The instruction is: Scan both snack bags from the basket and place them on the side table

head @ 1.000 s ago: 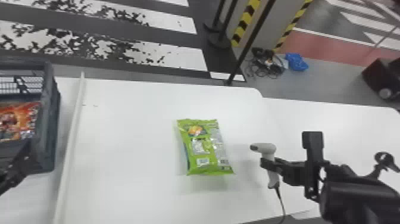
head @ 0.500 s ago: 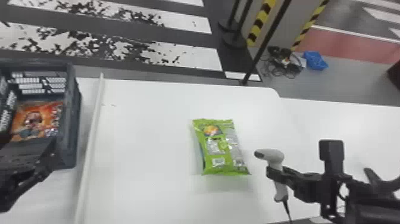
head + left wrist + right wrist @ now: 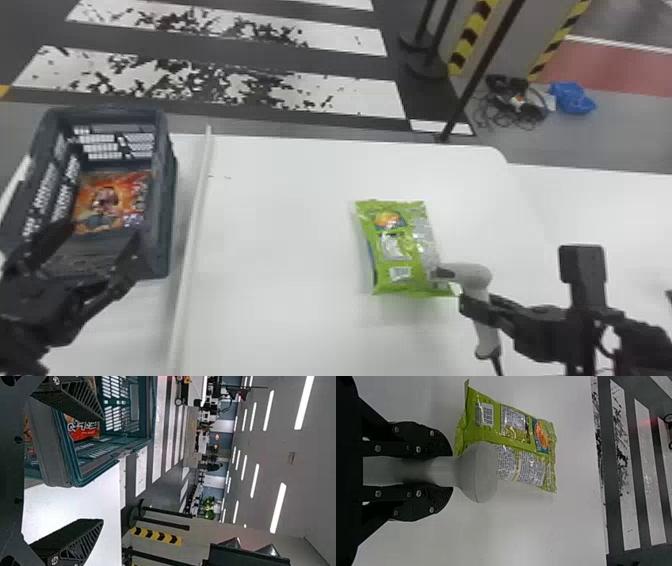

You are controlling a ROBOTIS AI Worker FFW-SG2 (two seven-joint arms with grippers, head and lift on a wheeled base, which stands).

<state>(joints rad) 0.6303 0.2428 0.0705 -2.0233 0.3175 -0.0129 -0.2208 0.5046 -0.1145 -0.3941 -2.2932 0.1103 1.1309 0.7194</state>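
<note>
Grasps a grey scanner [image 3: 472,276] in the right hand [image 3: 475,306], lower right, beside the green snack bag [image 3: 400,250] on the white bench [image 3: 280,250]. Has the left hand [image 3: 93,241] spread open, lower left, by the basket [image 3: 167,210] containing an orange snack bag [image 3: 110,200].

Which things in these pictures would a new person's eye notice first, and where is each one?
Probably the bright green snack bag, lying on the white table. Next, the light grey scanner, held in the right gripper beside that bag. Then the orange-red snack bag inside the dark basket at the left, with the open left gripper near it.
</note>
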